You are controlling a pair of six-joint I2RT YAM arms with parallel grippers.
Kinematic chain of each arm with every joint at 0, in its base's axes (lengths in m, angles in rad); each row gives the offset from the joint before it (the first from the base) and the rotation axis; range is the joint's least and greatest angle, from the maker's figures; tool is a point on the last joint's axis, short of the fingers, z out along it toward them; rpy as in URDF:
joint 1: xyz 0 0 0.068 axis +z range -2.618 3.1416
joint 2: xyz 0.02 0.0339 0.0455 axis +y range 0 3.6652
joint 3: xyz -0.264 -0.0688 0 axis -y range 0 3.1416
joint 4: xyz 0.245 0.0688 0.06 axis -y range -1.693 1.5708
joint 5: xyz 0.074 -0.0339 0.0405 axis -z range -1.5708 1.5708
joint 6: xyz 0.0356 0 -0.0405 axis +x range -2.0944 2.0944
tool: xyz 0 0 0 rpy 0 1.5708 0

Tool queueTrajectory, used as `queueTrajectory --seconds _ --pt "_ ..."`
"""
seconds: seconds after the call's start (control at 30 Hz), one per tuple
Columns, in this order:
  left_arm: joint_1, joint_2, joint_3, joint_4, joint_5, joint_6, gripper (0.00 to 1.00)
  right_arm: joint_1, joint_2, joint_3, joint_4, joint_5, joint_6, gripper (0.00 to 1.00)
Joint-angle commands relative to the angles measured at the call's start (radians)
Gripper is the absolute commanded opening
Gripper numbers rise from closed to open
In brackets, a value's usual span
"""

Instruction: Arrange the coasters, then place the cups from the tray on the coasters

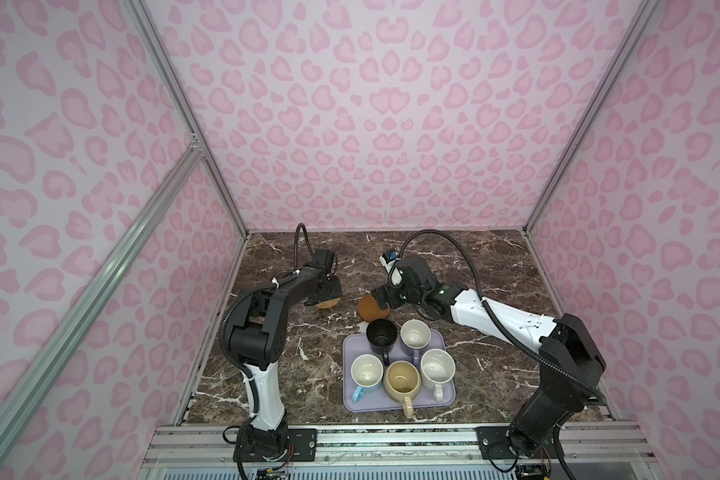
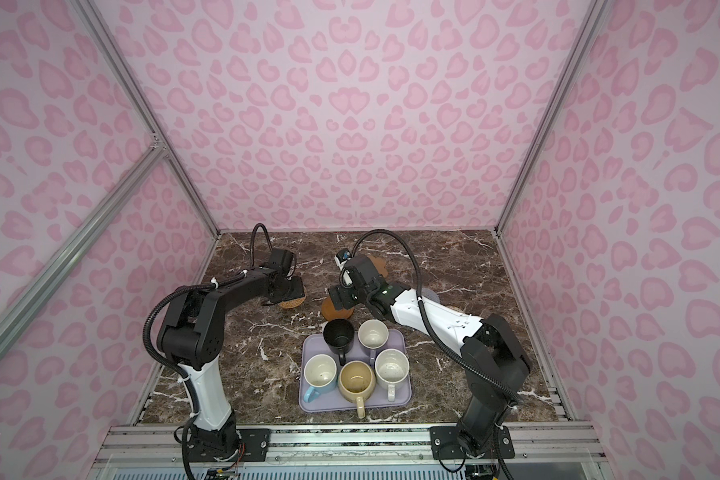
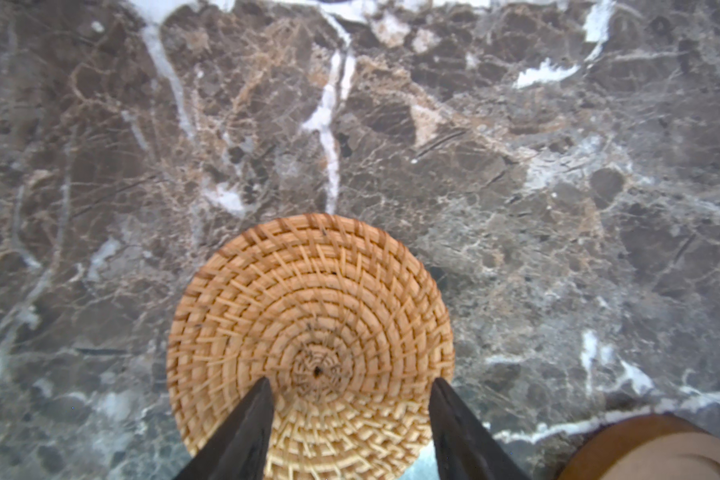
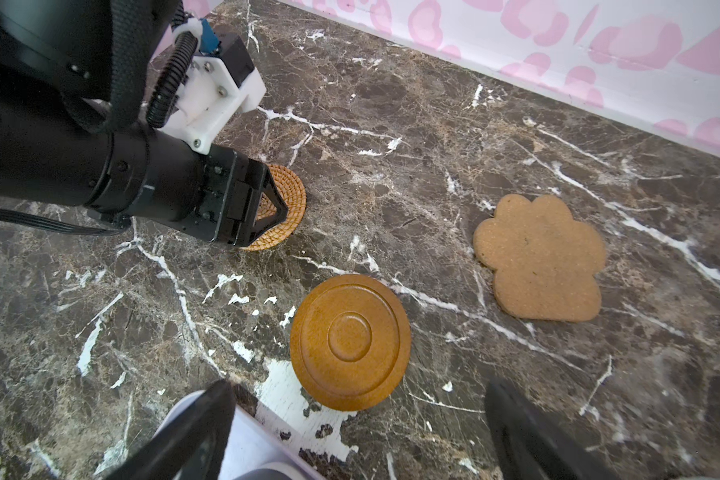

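The woven rattan coaster (image 1: pixel 328 305) (image 3: pixel 308 316) lies on the marble table. My left gripper (image 1: pixel 327 293) (image 3: pixel 352 392) is open, its fingertips spread over the coaster's top. The dark brown round coaster (image 1: pixel 371 309) (image 4: pixel 350 340) lies just beyond the lavender tray (image 1: pixel 350 401). Above that coaster's near edge my right gripper (image 1: pixel 381 297) (image 4: pixel 360 388) hangs wide open and empty. A tan paw-shaped coaster (image 4: pixel 541 257) (image 2: pixel 381 266) lies farther back. On the tray stand several cups: black (image 1: pixel 381 334), lavender (image 1: pixel 415 332), light blue (image 1: pixel 366 374), yellow-beige (image 1: pixel 402 380) and speckled white (image 1: pixel 437 365).
A grey-blue patch (image 2: pixel 432 296) shows behind the right arm. Pink patterned walls close the table on three sides. The arm bases sit on the metal rail (image 1: pixel 391 440) at the front edge.
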Motion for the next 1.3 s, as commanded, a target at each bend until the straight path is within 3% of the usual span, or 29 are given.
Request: queueTrajectory --seconds 0.0,0.5,0.83,1.0,1.27 --pt "-0.003 0.01 0.013 -0.032 0.023 -0.019 0.62 0.002 0.011 0.009 -0.011 0.008 -0.007 0.96" --pt "-0.001 -0.038 0.02 -0.012 -0.028 0.007 0.66 0.002 -0.013 -0.004 -0.007 0.072 -0.004 0.97" --pt "-0.001 -0.205 -0.048 0.038 -0.03 -0.025 0.69 0.002 -0.098 -0.044 0.003 0.137 0.001 0.98" --pt "-0.019 -0.352 -0.117 0.05 -0.051 -0.052 0.76 0.003 -0.166 -0.078 0.008 0.151 -0.002 0.98" --pt "-0.071 -0.647 -0.249 0.093 -0.155 -0.108 0.99 0.002 -0.27 -0.148 0.057 0.16 -0.005 0.98"
